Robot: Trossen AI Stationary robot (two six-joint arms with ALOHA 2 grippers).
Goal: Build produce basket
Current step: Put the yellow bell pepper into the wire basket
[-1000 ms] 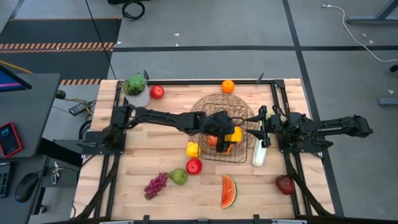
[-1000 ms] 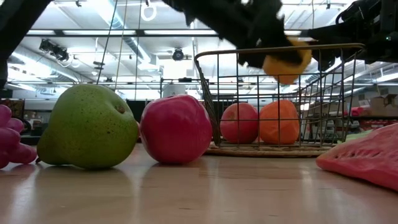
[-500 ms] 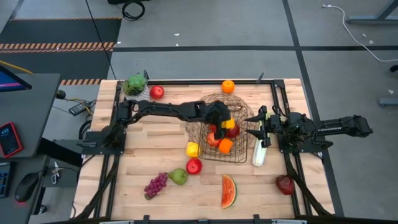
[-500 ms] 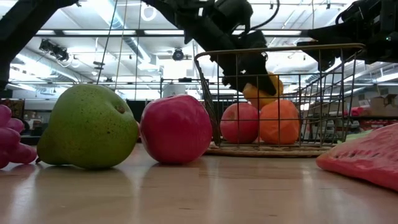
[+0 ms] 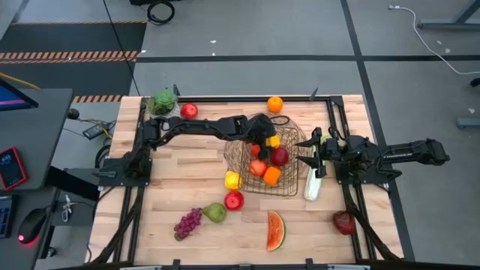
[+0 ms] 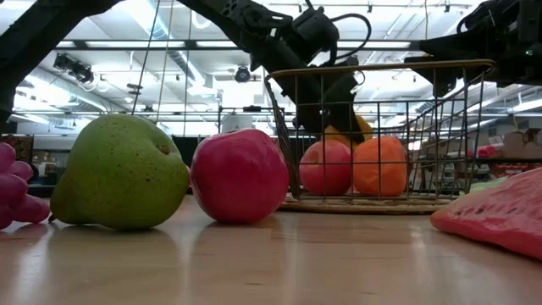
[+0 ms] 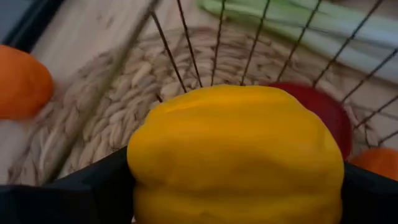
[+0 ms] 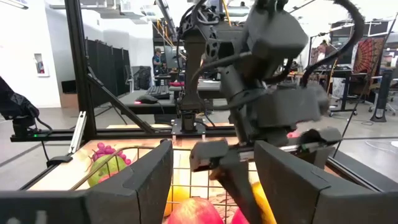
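I have the left end effector (image 5: 268, 138) clamped on a yellow bell pepper (image 7: 236, 155) just inside the far side of the wire basket (image 5: 294, 135), which sits right of the counter's (image 5: 180, 172) centre with a red apple (image 5: 279, 156) and an orange (image 5: 271, 175) already in it. My right end effector (image 5: 311, 153) waits with fingers apart at the basket's right side, beside the celery stalk (image 5: 312, 184); a second yellow bell pepper, another apple (image 5: 234, 199), pear (image 5: 215, 212), grapes (image 5: 187, 223) and watermelon slice (image 5: 275, 230) lie toward the near edge. I can read no writing anywhere.
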